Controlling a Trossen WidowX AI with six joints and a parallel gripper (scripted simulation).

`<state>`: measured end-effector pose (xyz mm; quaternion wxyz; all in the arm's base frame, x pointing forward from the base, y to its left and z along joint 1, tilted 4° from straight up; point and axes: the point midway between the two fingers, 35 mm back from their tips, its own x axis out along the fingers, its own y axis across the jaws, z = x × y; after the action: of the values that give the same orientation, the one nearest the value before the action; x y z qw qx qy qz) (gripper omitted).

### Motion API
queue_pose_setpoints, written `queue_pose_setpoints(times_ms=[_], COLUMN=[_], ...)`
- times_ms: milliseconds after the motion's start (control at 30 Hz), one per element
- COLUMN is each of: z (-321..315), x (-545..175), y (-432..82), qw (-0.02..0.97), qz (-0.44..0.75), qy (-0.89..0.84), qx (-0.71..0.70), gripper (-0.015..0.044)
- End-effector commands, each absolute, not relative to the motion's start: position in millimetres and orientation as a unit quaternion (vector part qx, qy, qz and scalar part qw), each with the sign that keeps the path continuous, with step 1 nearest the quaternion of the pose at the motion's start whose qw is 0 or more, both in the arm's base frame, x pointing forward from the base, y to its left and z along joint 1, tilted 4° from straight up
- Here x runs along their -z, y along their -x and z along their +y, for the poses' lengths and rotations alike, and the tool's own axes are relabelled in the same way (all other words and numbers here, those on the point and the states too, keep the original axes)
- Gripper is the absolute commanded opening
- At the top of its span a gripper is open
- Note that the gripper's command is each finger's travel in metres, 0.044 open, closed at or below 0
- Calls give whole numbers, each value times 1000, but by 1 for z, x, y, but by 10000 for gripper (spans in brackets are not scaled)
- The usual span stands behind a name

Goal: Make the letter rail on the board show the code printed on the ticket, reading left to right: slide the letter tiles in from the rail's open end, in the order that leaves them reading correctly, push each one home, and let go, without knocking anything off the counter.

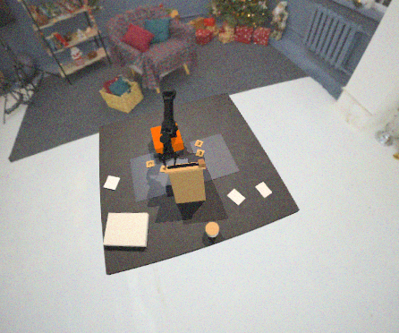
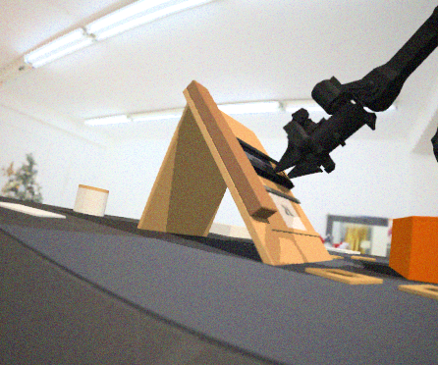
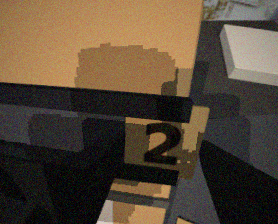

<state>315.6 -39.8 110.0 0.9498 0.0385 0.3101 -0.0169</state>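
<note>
The board (image 1: 188, 187) (image 2: 250, 220) (image 3: 40, 40) leans as an A-frame. Its black-edged rail (image 2: 270, 173) (image 3: 140, 102) has the open end at the right in the wrist view. My gripper (image 1: 169, 161) (image 2: 283, 173) (image 3: 162, 141) is shut on the tile "2" (image 3: 162, 142), which sits upright between the rail's lips, its right edge sticking out past the rail's end. The ticket (image 2: 287, 212) is below the rail; its code is unreadable. Loose tiles (image 1: 150, 164) (image 1: 199, 143) (image 1: 199, 152) lie on the counter, two of them near in the exterior view (image 2: 344, 276) (image 2: 437, 292).
A brown stop block (image 1: 201, 163) (image 2: 231, 146) closes the rail's other end. The orange block (image 1: 158, 140) (image 2: 424, 249) is at the arm's base. A white box (image 1: 126, 229) (image 3: 255, 55), a cup (image 1: 212, 229) (image 2: 91, 201) and white cards (image 1: 112, 183) (image 1: 236, 197) (image 1: 263, 190) stand or lie around the board.
</note>
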Motion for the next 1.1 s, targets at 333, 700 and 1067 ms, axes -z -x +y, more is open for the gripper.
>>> queue_pose_setpoints(times_ms=[333,700,1067], z=[-36,-30,-25], x=[-110,-111,-111], y=[-316,-316,-317], qw=[950,950,950], qz=[310,310,309], qy=[-40,-40,-40], qx=[18,18,18], gripper=[0,0,0])
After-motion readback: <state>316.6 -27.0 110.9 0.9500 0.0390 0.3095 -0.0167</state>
